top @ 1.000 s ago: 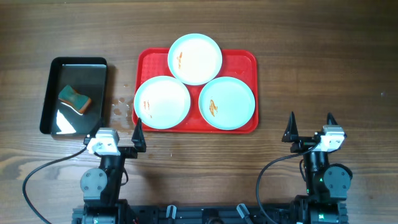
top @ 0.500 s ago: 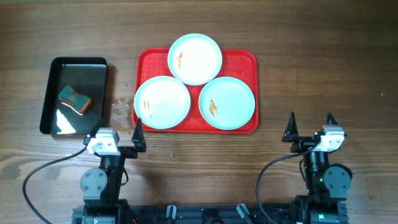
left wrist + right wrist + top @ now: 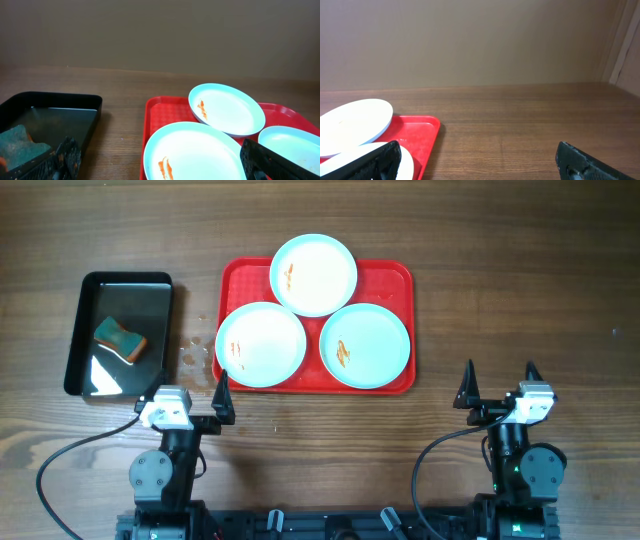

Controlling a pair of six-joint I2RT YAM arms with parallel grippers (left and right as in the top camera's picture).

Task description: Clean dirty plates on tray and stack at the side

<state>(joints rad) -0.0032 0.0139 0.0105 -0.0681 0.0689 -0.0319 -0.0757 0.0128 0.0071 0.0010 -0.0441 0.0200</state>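
Observation:
Three pale mint-white plates lie on the red tray [image 3: 392,275] at mid-table. The back plate [image 3: 313,274], the front left plate [image 3: 261,344] and the front right plate [image 3: 364,346] each carry a small orange smear. In the left wrist view the front left plate [image 3: 197,150] and back plate [image 3: 227,108] show on the tray [image 3: 155,112]. My left gripper [image 3: 190,394] is open and empty at the table's near edge, below the tray's left corner. My right gripper [image 3: 498,383] is open and empty at the near right, apart from the tray [image 3: 417,132].
A glossy black tray [image 3: 150,285] at the left holds a teal and orange sponge [image 3: 120,340] and some water. Small water drops [image 3: 195,355] lie on the wood between the two trays. Bare wooden table lies right of the red tray.

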